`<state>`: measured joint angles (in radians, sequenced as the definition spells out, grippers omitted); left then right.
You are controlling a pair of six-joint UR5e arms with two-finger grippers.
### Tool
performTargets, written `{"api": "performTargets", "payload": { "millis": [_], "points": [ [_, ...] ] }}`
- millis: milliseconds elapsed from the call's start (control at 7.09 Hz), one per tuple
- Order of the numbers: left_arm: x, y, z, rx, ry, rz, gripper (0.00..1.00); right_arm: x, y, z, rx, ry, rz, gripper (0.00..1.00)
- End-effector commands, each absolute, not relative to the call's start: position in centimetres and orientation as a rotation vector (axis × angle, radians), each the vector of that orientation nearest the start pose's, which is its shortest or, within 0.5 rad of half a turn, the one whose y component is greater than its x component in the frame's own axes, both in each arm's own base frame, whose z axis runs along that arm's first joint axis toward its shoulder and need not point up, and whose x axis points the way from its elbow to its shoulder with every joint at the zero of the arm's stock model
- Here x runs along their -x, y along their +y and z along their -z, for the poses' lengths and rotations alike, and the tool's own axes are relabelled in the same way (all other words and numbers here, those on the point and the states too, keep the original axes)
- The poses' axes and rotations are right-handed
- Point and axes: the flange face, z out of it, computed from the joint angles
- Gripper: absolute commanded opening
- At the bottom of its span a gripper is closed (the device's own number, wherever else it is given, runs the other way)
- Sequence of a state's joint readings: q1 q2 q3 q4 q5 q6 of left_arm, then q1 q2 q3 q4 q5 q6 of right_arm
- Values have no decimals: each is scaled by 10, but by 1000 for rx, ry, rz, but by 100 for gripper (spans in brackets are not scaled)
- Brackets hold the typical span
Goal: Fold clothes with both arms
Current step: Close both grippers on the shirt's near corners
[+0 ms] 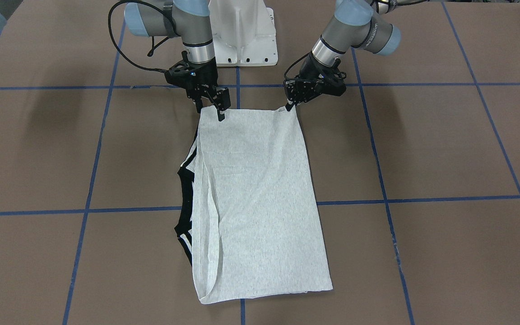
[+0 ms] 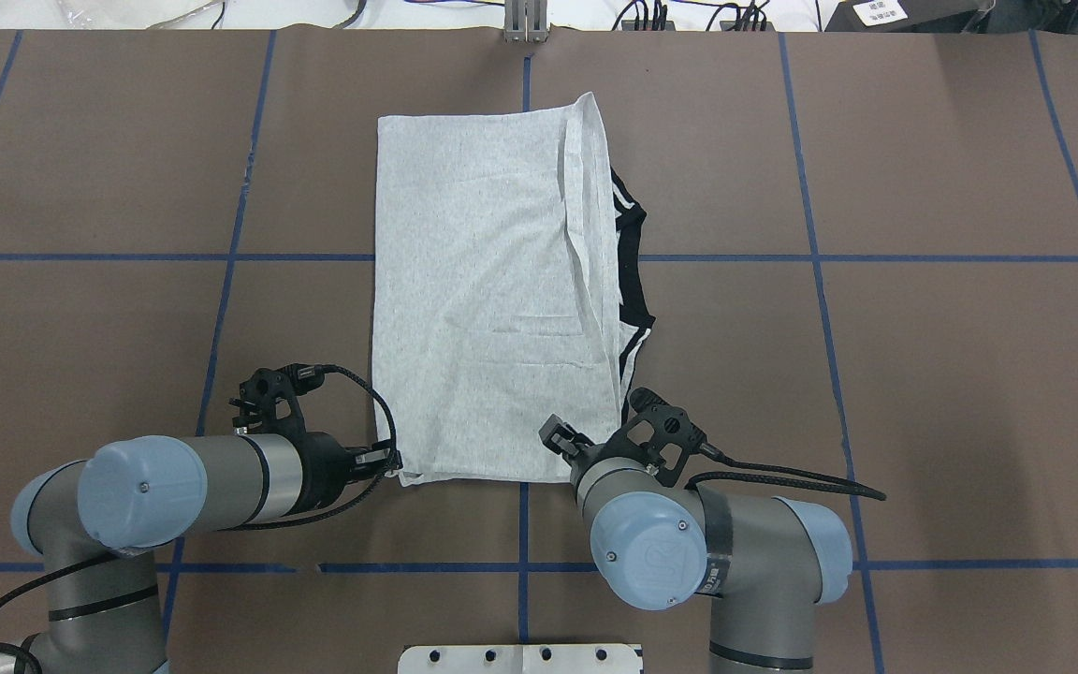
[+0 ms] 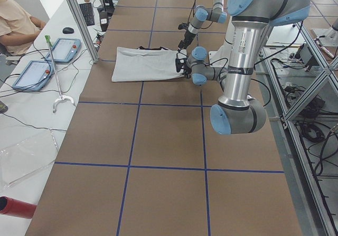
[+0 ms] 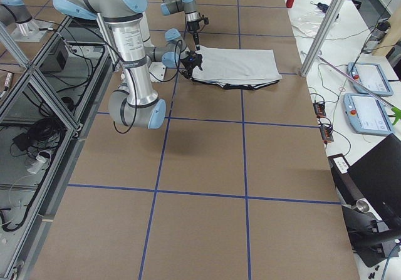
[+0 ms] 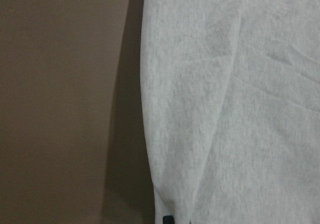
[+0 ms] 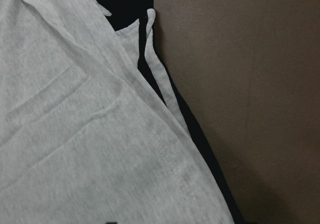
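The light grey T-shirt [image 1: 260, 194] lies folded lengthwise into a long strip on the brown table [image 2: 923, 374]. Its black collar trim and stripes [image 2: 633, 253] stick out along the robot's right side. My left gripper [image 1: 292, 105] is shut on the shirt's near corner [image 2: 405, 476], which rises slightly off the table. My right gripper [image 1: 210, 112] stands open over the other near corner, one fingertip [image 1: 220, 117] on the cloth. The left wrist view shows grey cloth [image 5: 240, 108], its edge and bare table. In the right wrist view I see cloth and the black trim [image 6: 165, 88].
Blue tape lines [image 2: 520, 524] divide the table into squares. The white pedestal base [image 1: 242, 31] stands just behind the grippers. A seated person [image 3: 16, 25] and two teach pendants [image 3: 58, 48] are at the bench across from the robot. A red cylinder [image 3: 16, 207] lies there too.
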<state>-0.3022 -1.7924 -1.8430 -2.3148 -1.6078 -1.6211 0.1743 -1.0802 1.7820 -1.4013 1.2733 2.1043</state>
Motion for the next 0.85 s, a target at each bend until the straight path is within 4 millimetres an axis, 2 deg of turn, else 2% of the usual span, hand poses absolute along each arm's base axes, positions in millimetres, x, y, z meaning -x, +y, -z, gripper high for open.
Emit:
{"api": "performTargets", "payload": {
  "millis": [0,141,423,564,705],
  "points": [
    [-501,-292,-330,-122,1237,280,0,608,-272,-267,-129,-922,-788,87],
    [-501,-292,-330,-123,1238,282,0,608,-272,-263,-125,-932,-793,74],
    [-501,-292,-330,-123,1238,280,0,606,-275,-263,-124,-939,-836,38],
    [-501,-292,-330,-124,1240,281,0,606,-275,-263,-103,-946,-877,10],
    [-501,-292,-328,-124,1243,281,0,606,-276,-262,-112,-949,-888,0]
  ]
}}
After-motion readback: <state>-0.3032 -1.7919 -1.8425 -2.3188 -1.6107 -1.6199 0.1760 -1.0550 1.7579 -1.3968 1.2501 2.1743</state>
